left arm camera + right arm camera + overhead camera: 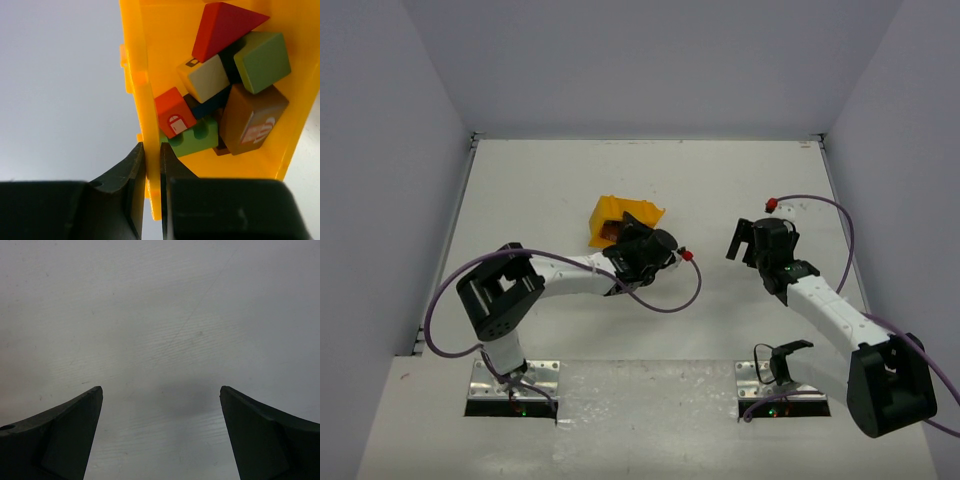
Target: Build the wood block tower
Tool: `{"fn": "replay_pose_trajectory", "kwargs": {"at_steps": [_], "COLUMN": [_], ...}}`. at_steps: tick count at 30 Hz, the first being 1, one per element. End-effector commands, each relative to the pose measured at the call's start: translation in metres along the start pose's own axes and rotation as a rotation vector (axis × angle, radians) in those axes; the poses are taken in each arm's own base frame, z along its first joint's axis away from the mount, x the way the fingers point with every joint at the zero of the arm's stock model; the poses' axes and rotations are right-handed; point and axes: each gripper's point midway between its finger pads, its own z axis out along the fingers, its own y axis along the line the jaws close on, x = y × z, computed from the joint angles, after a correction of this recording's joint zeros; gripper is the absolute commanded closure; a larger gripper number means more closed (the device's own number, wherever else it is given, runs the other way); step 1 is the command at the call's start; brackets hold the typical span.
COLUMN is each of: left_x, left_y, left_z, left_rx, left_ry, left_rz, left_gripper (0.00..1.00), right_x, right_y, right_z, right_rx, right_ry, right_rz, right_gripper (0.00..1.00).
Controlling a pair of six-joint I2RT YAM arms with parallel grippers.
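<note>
The left claw (152, 162) grips the smooth yellow plastic bin (136, 75) of painted wooden blocks (260, 60); the right claw (161, 395) is released above the matte white tabletop (160, 315).

Bin (610, 215) held tilted above table (540, 180), 11 o'clock of centre. Blocks (220, 90) heaped inside it, touching. Left gripper (152, 150) at bin's 5 o'clock, a finger on each side of its wall. Right gripper (745, 240) over table, 3 o'clock of bin, well apart.
</note>
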Motion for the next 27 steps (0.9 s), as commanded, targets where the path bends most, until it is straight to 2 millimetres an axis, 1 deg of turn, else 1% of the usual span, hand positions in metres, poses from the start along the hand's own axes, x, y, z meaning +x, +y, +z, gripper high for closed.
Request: {"fn": "replay_pose_trajectory", "kwargs": {"at_steps": [1,4,8,15,23,27], "left_x": [0.008,0.004,0.001,0.001,0.009,0.015], "left_y": [0.023,0.018,0.024,0.027,0.051,0.053], "left_z": [-0.028,-0.030,-0.028,-0.028,-0.037,-0.041], "left_rx": [-0.117,-0.114,-0.130,-0.154,-0.190,-0.186], "left_ry": [0.107,0.114,0.144,0.207,0.284,0.301], "left_rz": [0.017,0.037,0.034,0.031,0.043,0.080], "left_gripper": [1.00,1.00,1.00,1.00,1.00,1.00], "right_x": [-0.017,-0.017,-0.016,-0.016,-0.014,-0.014], "right_y": [0.000,-0.001,-0.002,-0.005,-0.006,-0.007], "right_z": [-0.002,-0.002,-0.002,-0.002,-0.002,-0.001], "right_rx": [0.017,0.023,0.027,0.050,0.054,0.060], "right_ry": [-0.056,-0.056,-0.056,-0.046,-0.041,-0.034], "right_rz": [0.026,0.027,0.026,0.024,0.022,0.018], "right_gripper": [0.01,0.01,0.01,0.01,0.01,0.01]}}
